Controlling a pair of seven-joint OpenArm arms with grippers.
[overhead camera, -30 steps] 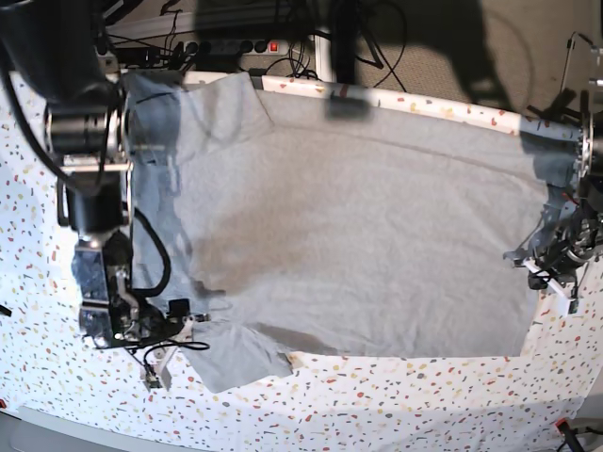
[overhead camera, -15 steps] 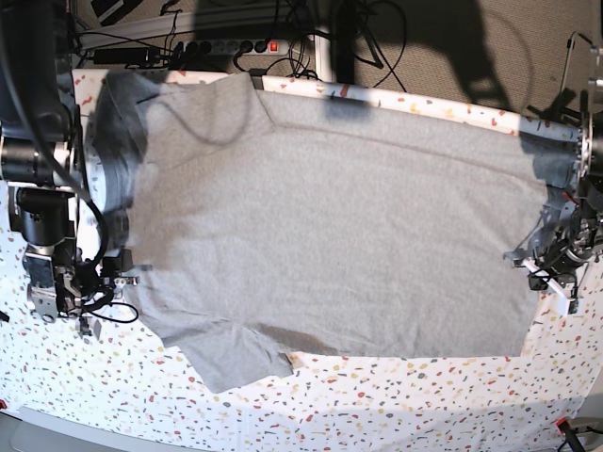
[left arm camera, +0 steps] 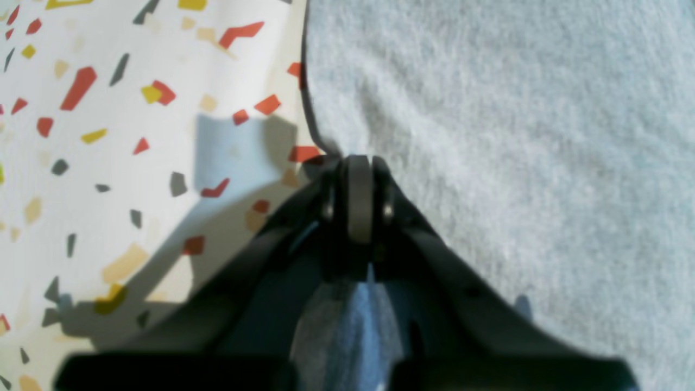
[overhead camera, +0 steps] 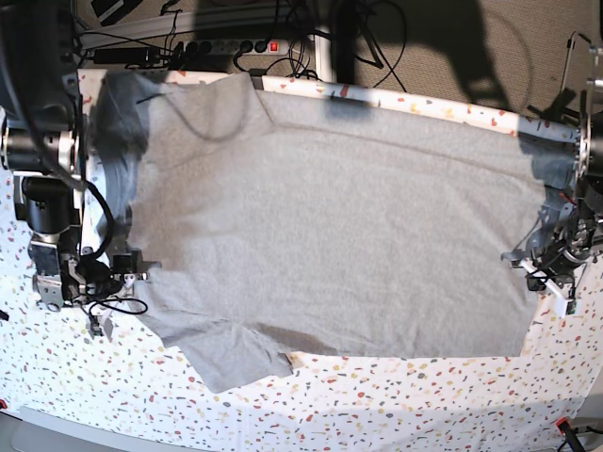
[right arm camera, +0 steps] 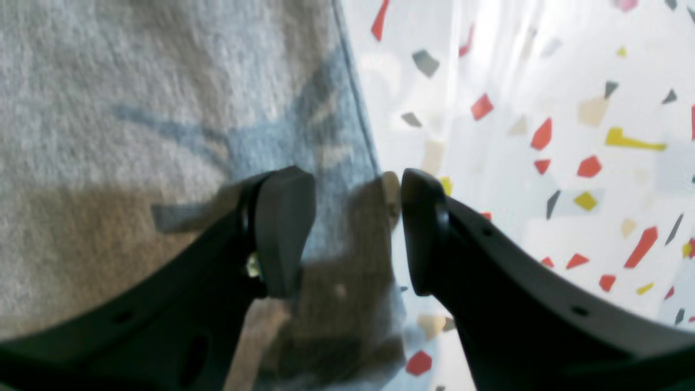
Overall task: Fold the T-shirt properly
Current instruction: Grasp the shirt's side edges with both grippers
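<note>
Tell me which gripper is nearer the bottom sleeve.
Right. The right gripper hangs open just beside the bottom sleeve; the left gripper is shut at the T-shirt's far edge.

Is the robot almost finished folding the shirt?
Not yet. The T-shirt lies flat on the speckled table, plain side up, with one side folded in. The left gripper is shut at the shirt's edge; whether it pinches cloth is unclear. The right gripper hangs open over the other edge. The other side and the later folds remain.
</note>
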